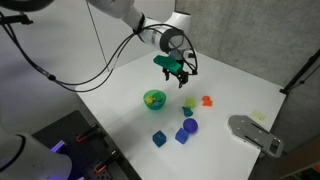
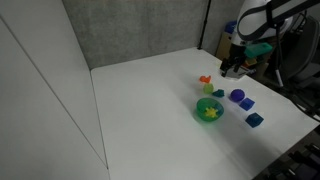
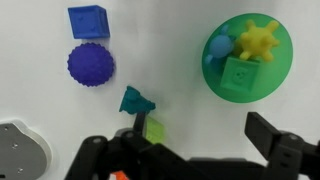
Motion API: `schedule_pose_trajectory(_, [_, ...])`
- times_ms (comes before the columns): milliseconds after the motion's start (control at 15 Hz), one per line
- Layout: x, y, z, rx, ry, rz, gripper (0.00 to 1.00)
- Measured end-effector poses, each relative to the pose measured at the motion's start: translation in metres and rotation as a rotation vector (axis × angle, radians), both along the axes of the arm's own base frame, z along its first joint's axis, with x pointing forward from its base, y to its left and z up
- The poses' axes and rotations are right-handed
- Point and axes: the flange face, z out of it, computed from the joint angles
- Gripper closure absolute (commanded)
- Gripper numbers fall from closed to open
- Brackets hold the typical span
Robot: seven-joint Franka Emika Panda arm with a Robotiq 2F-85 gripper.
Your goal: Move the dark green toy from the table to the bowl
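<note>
Wrist view — end effector (image 3: pixel 196 142) spread wide near dark green toy (image 3: pixel 134 100)

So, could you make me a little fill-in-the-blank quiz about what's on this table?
1. The bowl already holds a green cube and a spiky star coloured ____.
2. The dark green toy lies on the ____, outside the bowl.
3. The spiky ball beside the blue cube is ____.
4. The claw has its jaws ____, holding nothing.
Missing words: yellow; table; purple; open.
</note>
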Motion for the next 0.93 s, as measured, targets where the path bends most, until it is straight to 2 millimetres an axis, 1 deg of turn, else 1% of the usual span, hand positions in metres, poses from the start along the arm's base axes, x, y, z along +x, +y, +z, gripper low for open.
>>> schedule_pose_trajectory(267, [0.037,-0.007,-0.029,-0.006,-0.011,0.061,0.0])
schedule_pose_trajectory(400, [0.047,-0.008,-0.038,-0.011,-0.015,0.064,0.0])
schedule_pose_trajectory(533, [0.05,-0.008,-0.039,-0.011,-0.018,0.064,0.0])
schedule_pose_trajectory(733, [0.049,-0.009,-0.043,-0.011,-0.013,0.063,0.0])
schedule_pose_trajectory(933, [0.047,-0.019,-0.063,-0.008,0.013,0.054,0.0])
